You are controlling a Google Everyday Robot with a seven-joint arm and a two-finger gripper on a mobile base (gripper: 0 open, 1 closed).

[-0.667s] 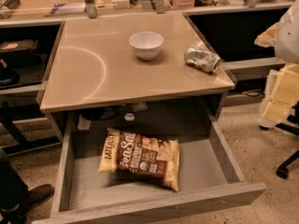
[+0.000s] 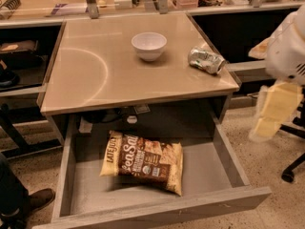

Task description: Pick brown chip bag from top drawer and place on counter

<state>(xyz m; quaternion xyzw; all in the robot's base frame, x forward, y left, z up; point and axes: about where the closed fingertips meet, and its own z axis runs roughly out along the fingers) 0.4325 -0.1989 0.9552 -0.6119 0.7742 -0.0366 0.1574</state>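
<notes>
Gripper [image 2: 270, 116]: hangs blurred at the right edge, right of the counter [image 2: 95, 80] and the drawer [image 2: 232, 160], well apart from the bag [image 2: 143, 162]; open or shut, cannot tell. Drawer: stands pulled out, holds 1 bag, flat, left of centre. Counter: carries 1 bowl [image 2: 149, 45] and 1 crushed can [image 2: 206, 60] near its right edge. Gripper again: sits lower than 0.7 s ago. Bag, bowl, can: keep their places. Arm [image 2: 288, 51]: cut off at right. Drawer front: cut off at bottom left.
</notes>
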